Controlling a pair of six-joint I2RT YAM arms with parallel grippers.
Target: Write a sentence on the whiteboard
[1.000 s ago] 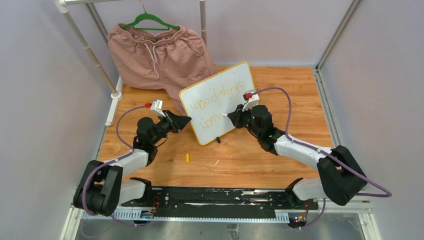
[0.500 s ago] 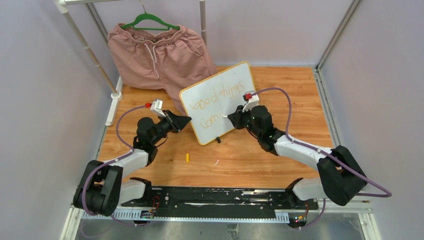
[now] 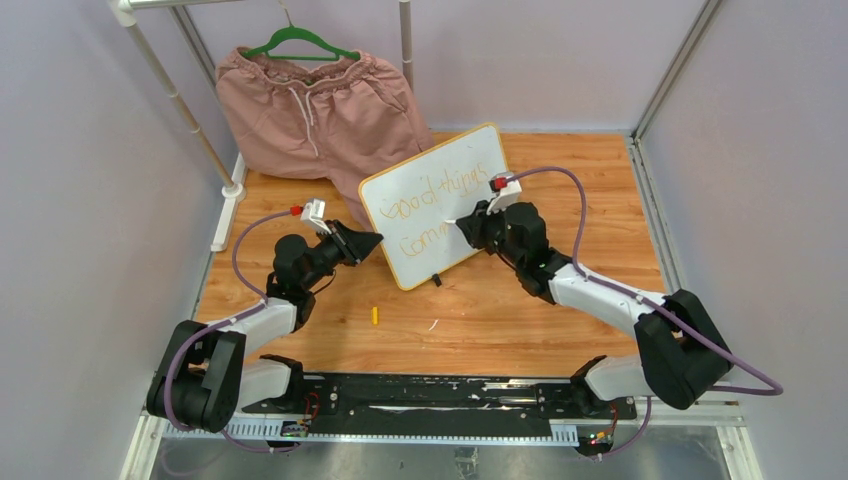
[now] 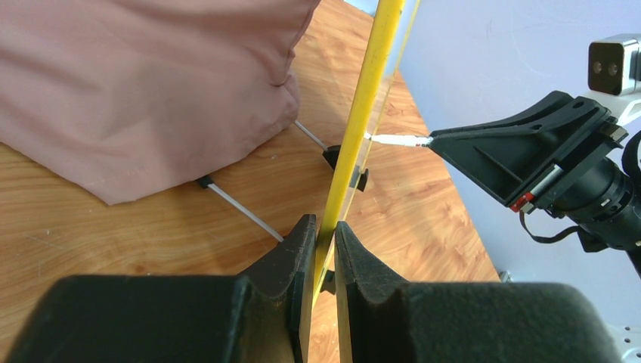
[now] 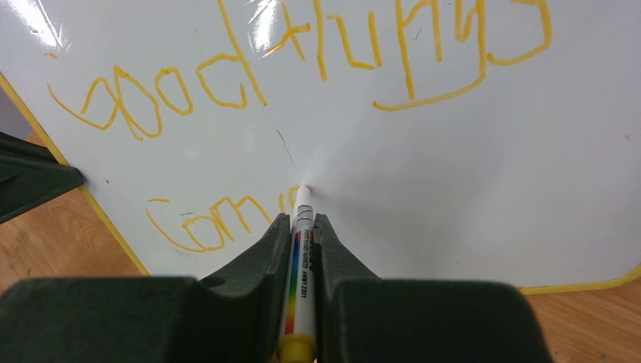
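The whiteboard (image 3: 437,205) stands on the tabletop (image 3: 480,310) at the centre of the top view. The left hand (image 4: 325,236) is clamped shut on its yellow left edge. The right hand (image 5: 301,227) is closed tight around a marker (image 5: 299,257). The marker's tip meets the white face just right of the sentence's (image 3: 435,197) lower line, "com" plus one stroke, under "good things".

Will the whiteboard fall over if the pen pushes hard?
Probably not: the left gripper clamps the whiteboard by its edge. Alone, it looks thin and light on clip feet, so the pen might tip it. Looks stiff, not floppy.
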